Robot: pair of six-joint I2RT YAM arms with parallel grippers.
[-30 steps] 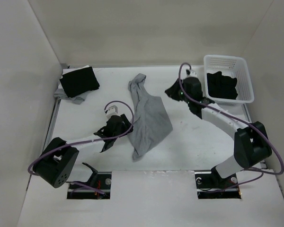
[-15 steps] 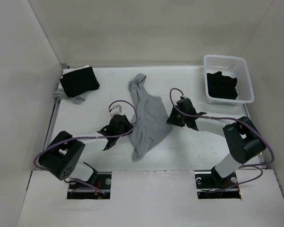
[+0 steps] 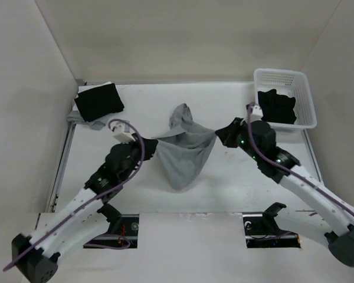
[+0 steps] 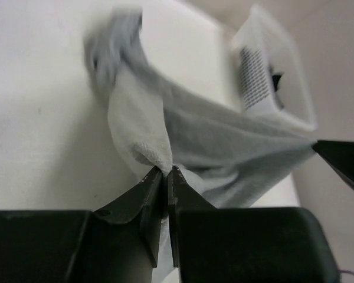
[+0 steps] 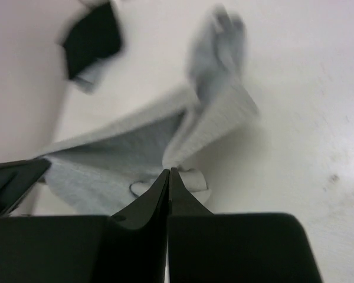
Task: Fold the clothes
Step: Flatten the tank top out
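Note:
The light grey shirt (image 3: 184,152) hangs stretched between my two grippers over the middle of the table, its lower part drooping to a point and one bunched end (image 3: 182,115) rising behind. My left gripper (image 3: 150,143) is shut on the shirt's left edge; in the left wrist view the cloth (image 4: 224,141) is pinched at the fingertips (image 4: 167,171). My right gripper (image 3: 220,133) is shut on the right edge, with a fold of the shirt (image 5: 124,153) caught between its tips (image 5: 169,171). More of the clothes are a black garment (image 3: 98,101) at the back left and black garments (image 3: 277,106) in the basket.
The white lattice basket (image 3: 281,72) stands at the back right, close behind my right arm. The black garment at the back left lies on a grey-and-white piece (image 3: 82,120) near the table's left edge. White walls enclose the table on three sides.
My right gripper came from near the basket to the shirt's right edge and shut on it. My left gripper shut on the left edge. Both rose, lifting and spreading the shirt.

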